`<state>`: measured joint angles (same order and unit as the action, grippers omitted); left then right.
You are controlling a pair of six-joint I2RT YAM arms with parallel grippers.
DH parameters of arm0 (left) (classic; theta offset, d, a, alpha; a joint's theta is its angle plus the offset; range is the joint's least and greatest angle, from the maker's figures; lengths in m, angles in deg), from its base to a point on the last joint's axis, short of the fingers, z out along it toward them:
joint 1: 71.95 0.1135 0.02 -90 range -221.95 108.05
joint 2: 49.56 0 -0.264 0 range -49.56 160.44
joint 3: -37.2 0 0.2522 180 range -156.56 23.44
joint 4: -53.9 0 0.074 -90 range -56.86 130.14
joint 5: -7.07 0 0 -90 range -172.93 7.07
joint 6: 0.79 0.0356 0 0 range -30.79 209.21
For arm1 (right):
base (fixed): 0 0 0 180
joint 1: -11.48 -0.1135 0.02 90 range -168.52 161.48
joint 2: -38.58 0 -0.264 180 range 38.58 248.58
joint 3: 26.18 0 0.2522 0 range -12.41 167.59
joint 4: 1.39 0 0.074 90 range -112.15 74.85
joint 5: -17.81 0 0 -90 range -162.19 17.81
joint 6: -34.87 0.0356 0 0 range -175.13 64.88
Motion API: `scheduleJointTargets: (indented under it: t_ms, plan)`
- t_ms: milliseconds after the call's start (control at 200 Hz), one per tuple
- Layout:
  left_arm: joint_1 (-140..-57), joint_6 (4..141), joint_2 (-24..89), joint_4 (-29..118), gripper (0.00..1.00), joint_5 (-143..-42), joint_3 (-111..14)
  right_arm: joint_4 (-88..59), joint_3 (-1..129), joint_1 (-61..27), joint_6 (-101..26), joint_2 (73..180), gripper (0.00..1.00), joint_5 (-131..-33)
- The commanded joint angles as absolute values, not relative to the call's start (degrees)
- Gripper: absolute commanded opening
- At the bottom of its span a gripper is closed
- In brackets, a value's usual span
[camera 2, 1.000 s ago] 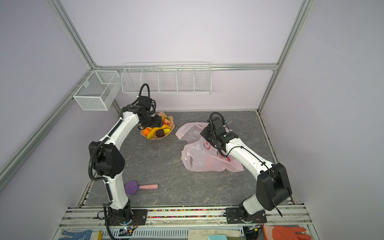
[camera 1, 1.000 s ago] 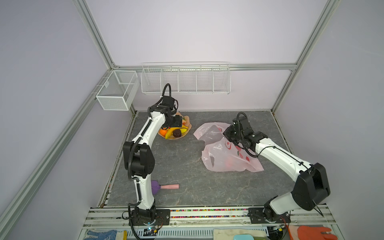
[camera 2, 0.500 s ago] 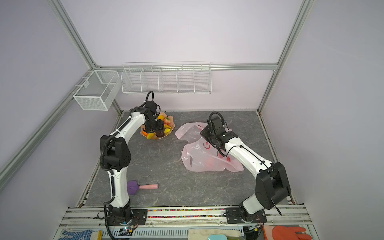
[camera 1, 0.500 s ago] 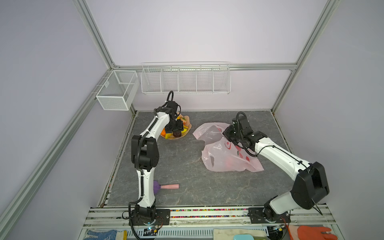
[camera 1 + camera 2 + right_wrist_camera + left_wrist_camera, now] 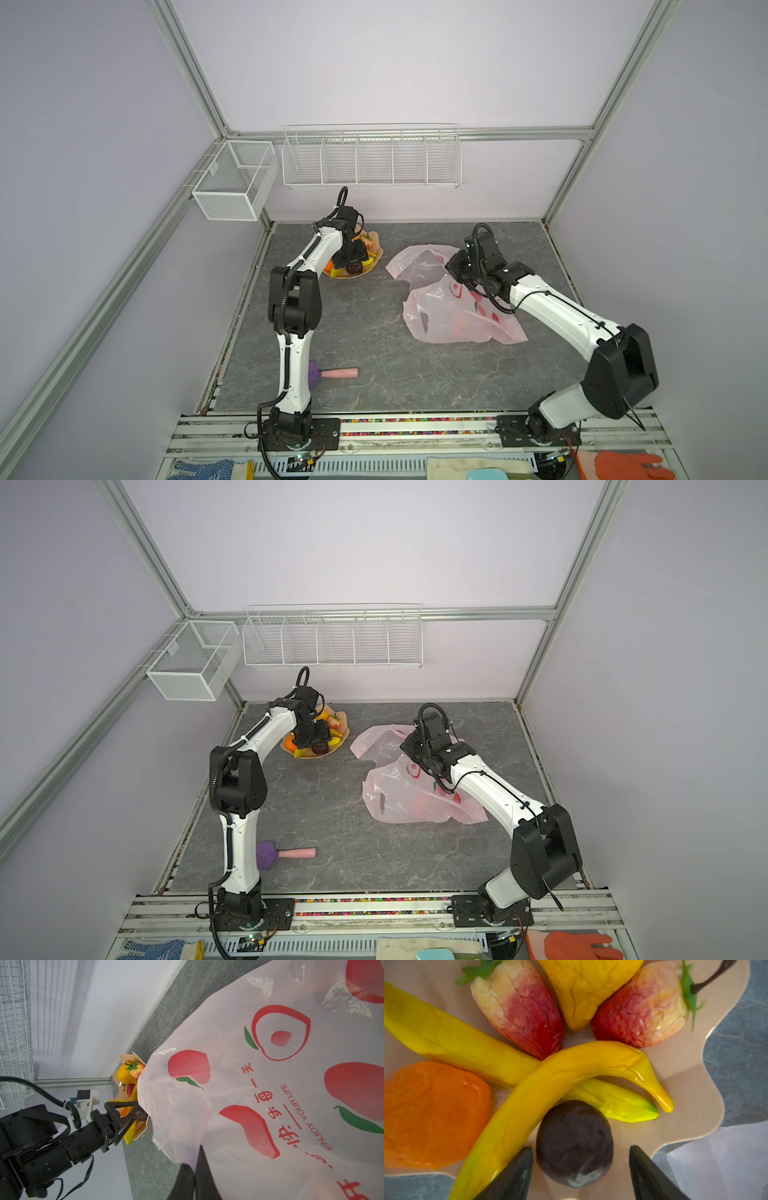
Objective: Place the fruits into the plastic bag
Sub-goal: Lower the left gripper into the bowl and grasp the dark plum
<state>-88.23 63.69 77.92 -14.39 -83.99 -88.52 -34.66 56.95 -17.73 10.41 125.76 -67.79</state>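
The fruits lie in a peach scalloped bowl (image 5: 685,1088) at the back left: two yellow bananas (image 5: 529,1095), two strawberries (image 5: 519,1005), an orange (image 5: 429,1113), a yellow pear-like fruit (image 5: 577,985) and a dark round fruit (image 5: 573,1142). My left gripper (image 5: 581,1159) (image 5: 353,259) is low over the bowl and open, one finger on each side of the dark fruit, neither clearly touching it. The pale pink plastic bag (image 5: 449,316) (image 5: 270,1084) lies mid-table, its far side raised. My right gripper (image 5: 195,1167) (image 5: 409,746) is shut on the bag's edge and holds it up.
A purple-headed, pink-handled utensil (image 5: 332,372) lies near the front left, beside the left arm's base. A wire basket (image 5: 232,183) and a long wire rack (image 5: 370,158) hang on the back walls. An orange glove (image 5: 623,465) lies beyond the front rail.
The left arm has swung its elbow in and brought its open gripper down over the bowl's near side, around the dark fruit. The right arm and the bag have not moved.
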Motion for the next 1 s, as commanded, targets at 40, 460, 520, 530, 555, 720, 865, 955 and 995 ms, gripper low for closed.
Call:
scheduleJointTargets:
  t_ms: [40, 460, 520, 530, 555, 720, 865, 955, 995]
  plan:
    - [-88.3, 61.4, 79.8, -12.9, 0.73, -83.4, -88.1, -35.3, 58.6, -17.3, 10.2, 126.0, 0.06, -68.6]
    - [-88.3, 61.5, 80.2, -13.5, 0.63, -82.5, -87.1, -35.4, 58.4, -17.3, 10.6, 126.2, 0.06, -68.6]
    - [-88.3, 61.5, 80.1, -13.7, 0.62, -82.5, -87.0, -35.4, 58.4, -17.3, 10.6, 126.2, 0.06, -68.5]
    - [-88.3, 61.6, 80.1, -13.7, 0.62, -82.6, -87.0, -35.3, 58.4, -17.3, 10.6, 126.2, 0.06, -68.5]
    - [-88.3, 61.6, 80.0, -13.6, 0.61, -82.7, -86.9, -35.3, 58.4, -17.3, 10.6, 126.2, 0.06, -68.5]
    - [-88.3, 61.9, 79.1, -13.5, 0.53, -83.0, -86.5, -35.4, 58.3, -17.3, 10.6, 126.2, 0.06, -68.5]
    - [-88.3, 62.4, 76.9, -13.2, 0.48, -83.6, -86.4, -35.4, 58.3, -17.3, 10.6, 126.0, 0.06, -68.4]
    - [-88.3, 62.9, 74.6, -12.6, 0.47, -84.2, -86.2, -35.4, 58.3, -17.3, 10.6, 126.1, 0.06, -68.4]
    - [-88.3, 63.2, 73.5, -12.5, 0.47, -84.4, -86.2, -35.4, 58.3, -17.3, 10.7, 126.0, 0.06, -68.4]
